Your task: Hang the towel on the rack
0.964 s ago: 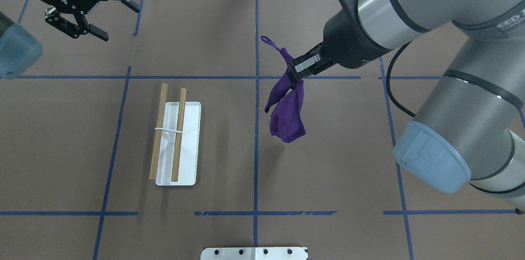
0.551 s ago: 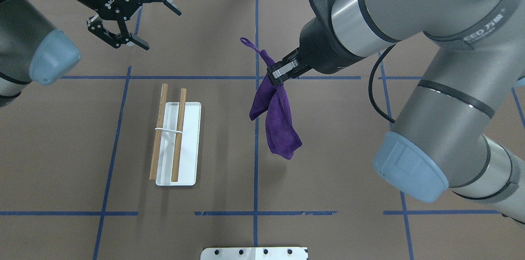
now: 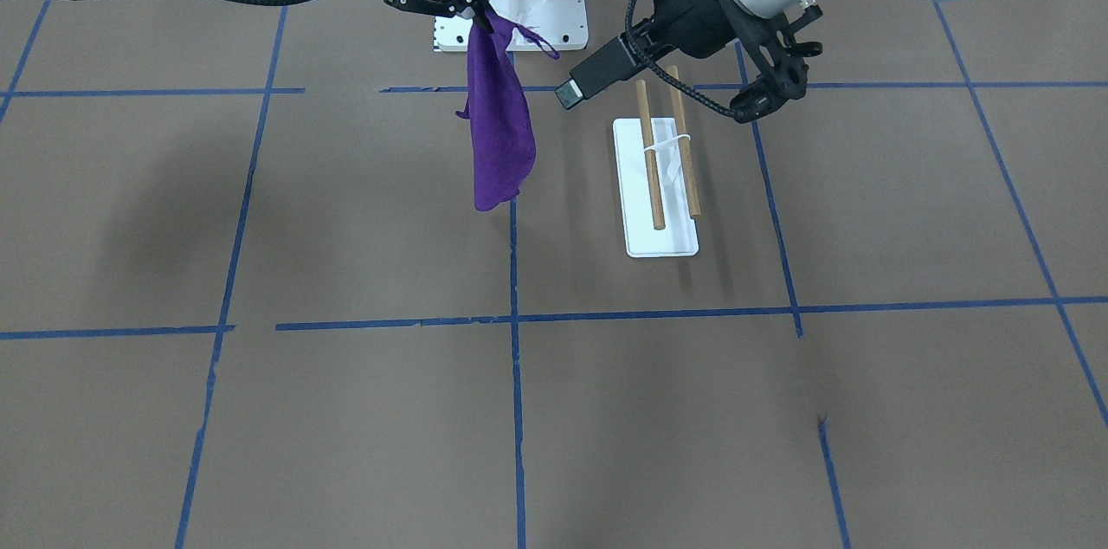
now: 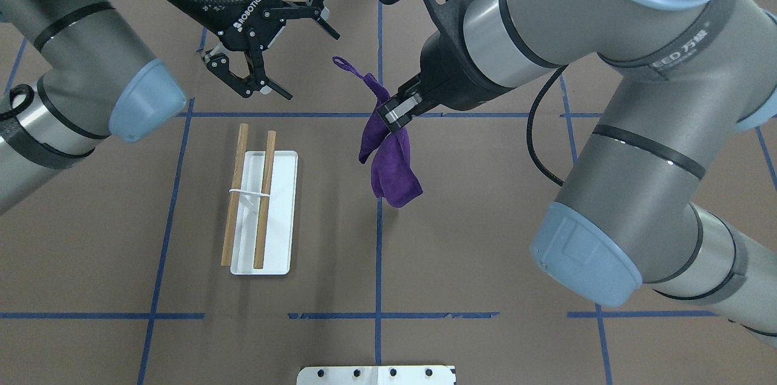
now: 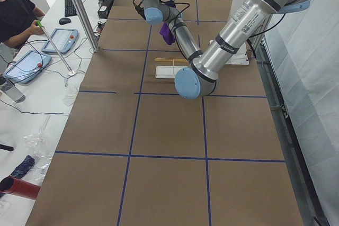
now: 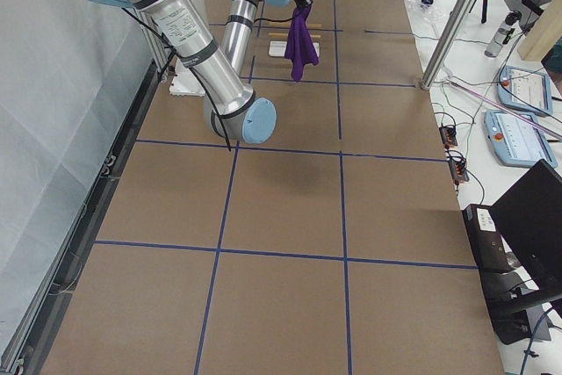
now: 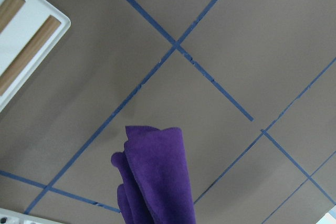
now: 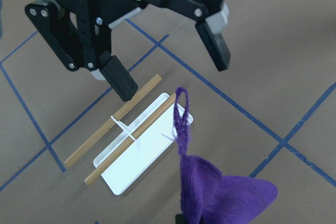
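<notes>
Right tool (image 4: 393, 119): clenched on the purple towel (image 4: 393, 169), just below its hanging loop.
Left tool (image 4: 308, 66): fingers spread wide, gripping nothing, in the air past the far end of the rack (image 4: 282, 209).
Towel: dangles above the counter (image 4: 485, 239) over the centre tape line, well apart from the rack.
Rack: stands on the counter, robot's left side.

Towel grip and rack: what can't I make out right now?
Right wrist view: the towel and the bottom edge hide almost all of the right gripper.
Left wrist view: the left edge cuts the rack; the left gripper is out of frame.
Exterior right: the towel hides part of the tiny rack.
</notes>
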